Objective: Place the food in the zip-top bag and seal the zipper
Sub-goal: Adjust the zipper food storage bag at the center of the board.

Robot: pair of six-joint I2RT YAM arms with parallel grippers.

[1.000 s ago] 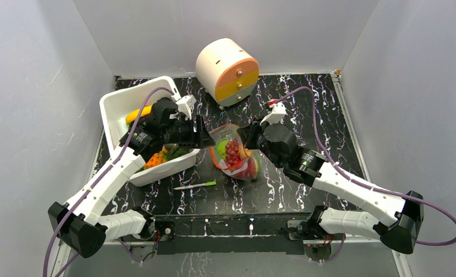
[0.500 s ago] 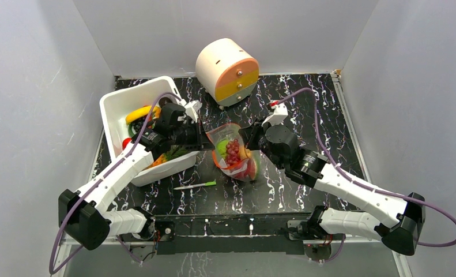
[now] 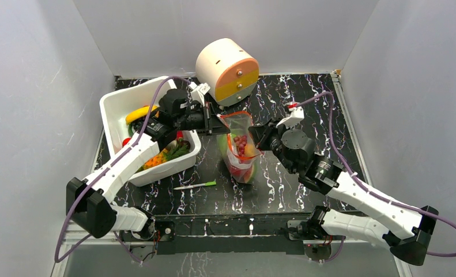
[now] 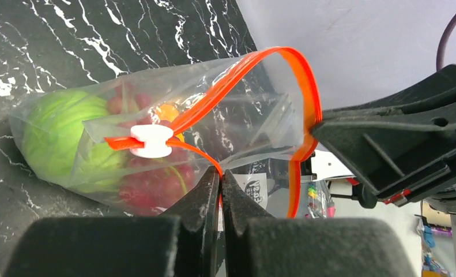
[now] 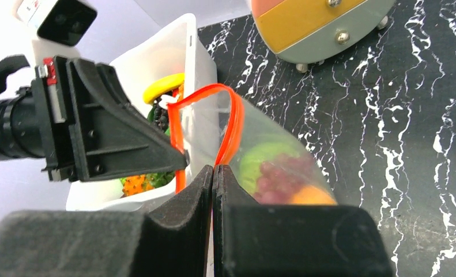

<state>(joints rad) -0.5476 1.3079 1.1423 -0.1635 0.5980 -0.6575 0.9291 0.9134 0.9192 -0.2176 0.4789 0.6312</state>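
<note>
Pulled upward since a second ago, zip-top bag (image 3: 240, 151), holding food (image 4: 58, 130), is mid-table, just right of white bin (image 3: 113, 107); left gripper (image 4: 219, 176) and right gripper (image 5: 214, 172) each clenched on zipper (image 4: 214, 95); keep it taut for sealing.

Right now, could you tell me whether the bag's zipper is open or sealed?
Open: the zipper strips bow apart in a loop, white slider at one end.

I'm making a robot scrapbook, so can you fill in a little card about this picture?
zip-top bag: crinkly clear plastic, mouth open
zipper: red-orange strip, unsealed, white slider near one end
left gripper: shut on zipper
right gripper: shut on zipper
inside bag: green toy fruit, red toy grapes
white plastic bin: holds more toy food
</note>
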